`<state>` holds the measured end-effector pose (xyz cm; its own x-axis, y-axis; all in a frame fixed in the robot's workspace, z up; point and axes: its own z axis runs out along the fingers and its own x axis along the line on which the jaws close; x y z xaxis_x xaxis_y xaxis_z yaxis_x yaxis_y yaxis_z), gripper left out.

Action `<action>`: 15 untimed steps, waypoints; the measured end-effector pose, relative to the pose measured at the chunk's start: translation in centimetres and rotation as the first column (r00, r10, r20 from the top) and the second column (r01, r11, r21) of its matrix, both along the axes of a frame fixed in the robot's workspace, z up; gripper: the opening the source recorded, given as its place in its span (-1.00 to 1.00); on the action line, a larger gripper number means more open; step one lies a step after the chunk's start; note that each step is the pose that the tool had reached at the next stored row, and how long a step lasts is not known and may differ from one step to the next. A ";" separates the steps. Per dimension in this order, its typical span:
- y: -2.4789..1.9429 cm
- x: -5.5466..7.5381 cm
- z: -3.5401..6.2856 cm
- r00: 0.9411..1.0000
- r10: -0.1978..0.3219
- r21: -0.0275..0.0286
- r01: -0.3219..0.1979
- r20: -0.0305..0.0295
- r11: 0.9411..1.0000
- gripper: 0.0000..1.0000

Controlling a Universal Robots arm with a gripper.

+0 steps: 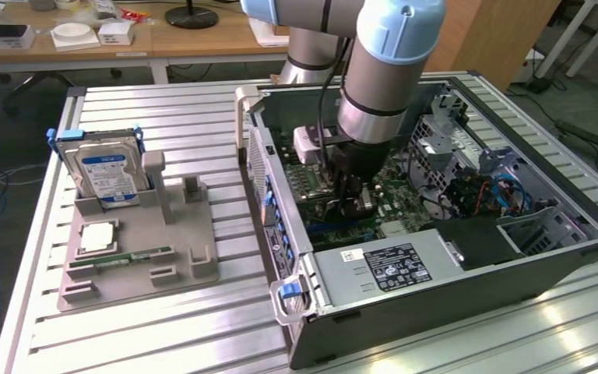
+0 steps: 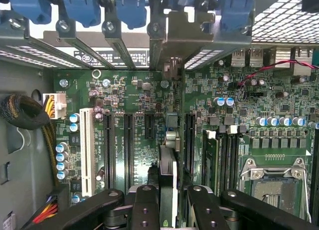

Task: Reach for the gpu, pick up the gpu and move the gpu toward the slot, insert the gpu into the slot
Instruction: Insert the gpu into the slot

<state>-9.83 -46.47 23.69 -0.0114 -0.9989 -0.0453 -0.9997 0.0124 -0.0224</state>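
Gpu: you see the gpu (image 2: 167,180) edge-on in the wrist view, held upright above the motherboard (image 2: 139,115), its metal bracket (image 2: 192,33) up at the case's rear wall beside the blue clips (image 2: 79,8).
Gripper: your gripper (image 2: 168,200) is clenched on the gpu's top edge, a finger pressing each face; in the exterior view it hangs deep inside the case (image 1: 548,234).
Slot: the long black slots (image 2: 128,150) run parallel to the card. You can judge it lined up near one, but not which, and not whether it is seated.
Risk: if the card sits slightly off the slot line, pressing down could jam its edge on the board or bend the bracket against the rear wall.
Hidden: the card's lower edge and the slot beneath it are covered by the card itself and the fingers (image 2: 144,205); the fan side cannot be made out.
Surroundings: the hard drive (image 1: 105,167) and memory stick (image 1: 122,256) stay on the grey tray (image 1: 133,288), well apart from the case.
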 end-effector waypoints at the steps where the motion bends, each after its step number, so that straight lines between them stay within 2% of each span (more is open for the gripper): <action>1: 0.00 0.0 0.00 1.000 0.000 0.000 0.000 0.001 1.000 -0.47; 15: 0.01 -0.2 -0.32 1.000 0.003 0.000 -0.003 0.001 1.000 -0.47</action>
